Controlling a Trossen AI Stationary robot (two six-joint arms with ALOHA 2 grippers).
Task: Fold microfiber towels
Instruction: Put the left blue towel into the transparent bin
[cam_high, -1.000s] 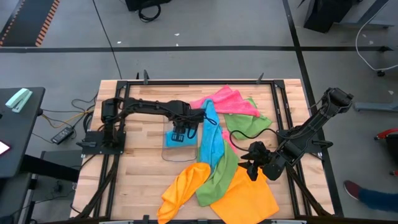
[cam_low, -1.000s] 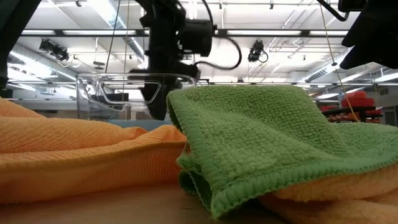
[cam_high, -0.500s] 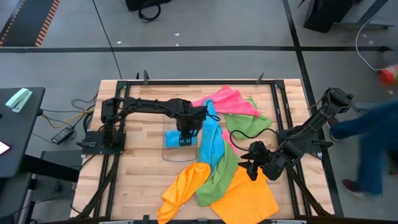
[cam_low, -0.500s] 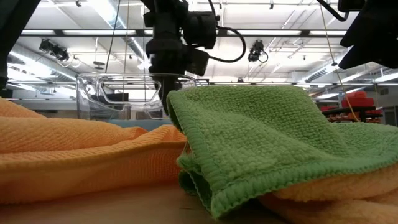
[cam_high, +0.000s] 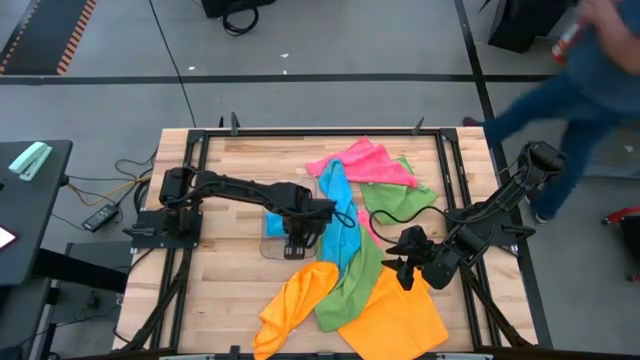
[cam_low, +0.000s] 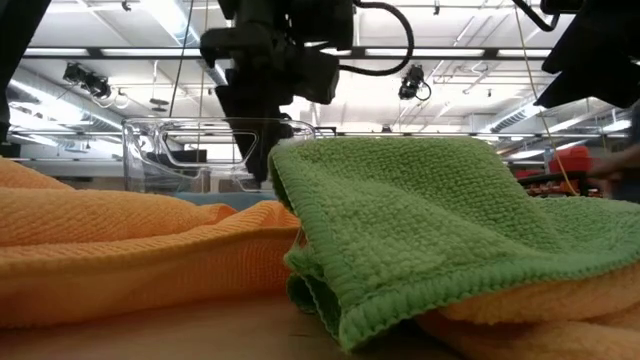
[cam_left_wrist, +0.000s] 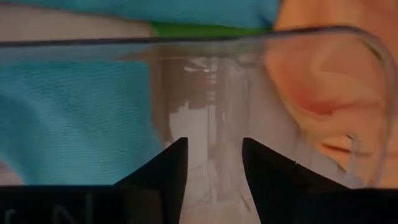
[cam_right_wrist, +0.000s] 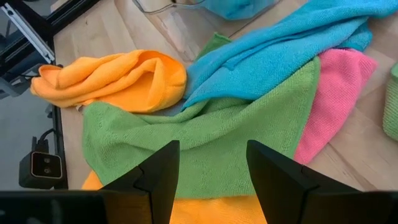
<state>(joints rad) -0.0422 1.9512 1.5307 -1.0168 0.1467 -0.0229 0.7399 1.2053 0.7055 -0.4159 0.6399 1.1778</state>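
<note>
The left hand sits low over the clear tray near the desk's centre, fingers parted with only the tray wall and floor between them, holding nothing. The towels lie heaped from 12 o'clock to 6 o'clock of centre: pink towel, blue towel, green towel, and orange towel at the 5 o'clock corner. A blue cloth also lies in or under the tray. The right hand hovers at 4 o'clock above the green towel, fingers apart, empty.

To work well, the left hand should probably pinch one single edge of cloth, clear of the tray rim.

Towel corners are buried in the pile, so layers are hard to separate. A blurred person passes at 2 o'clock.
</note>
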